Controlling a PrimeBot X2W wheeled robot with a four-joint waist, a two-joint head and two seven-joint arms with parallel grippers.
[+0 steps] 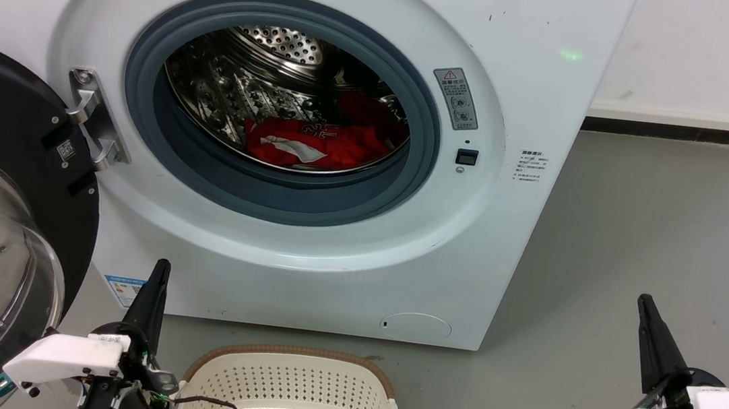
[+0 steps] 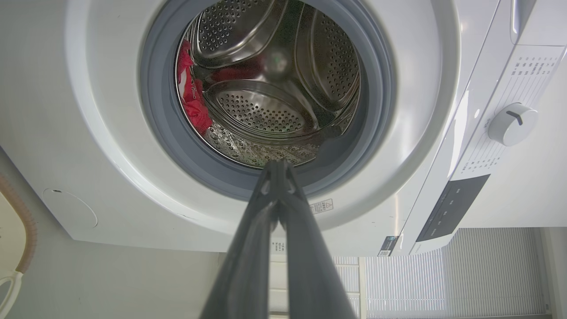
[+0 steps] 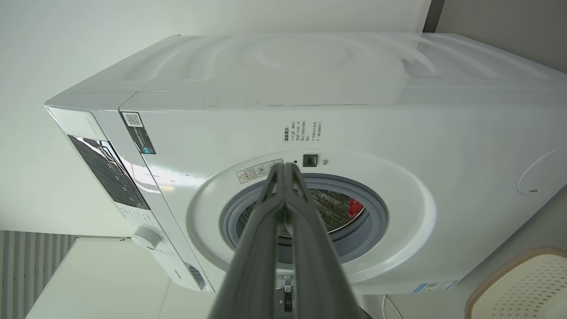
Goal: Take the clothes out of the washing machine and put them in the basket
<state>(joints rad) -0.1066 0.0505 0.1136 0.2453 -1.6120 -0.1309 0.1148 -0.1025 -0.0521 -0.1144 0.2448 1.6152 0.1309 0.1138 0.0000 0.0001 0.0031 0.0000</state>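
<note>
Low inside the drum of the washing machine (image 1: 540,81): the clothes (image 1: 316,145), heaped in a red bundle. On the floor just before the washing machine: the basket (image 1: 291,386). Short of the washing machine's front, left gripper (image 1: 159,271) and right gripper (image 1: 645,303), both clenched, holding nothing.

Pretty bare laundry corner, as given away by a white washing machine (image 1: 540,81) stood on a plain grey floor (image 1: 638,247) by a white wall (image 1: 706,51) with dark skirting (image 1: 683,133). A basket (image 1: 292,380) is set in front, and blinds (image 2: 443,274) are seen nearby.
</note>
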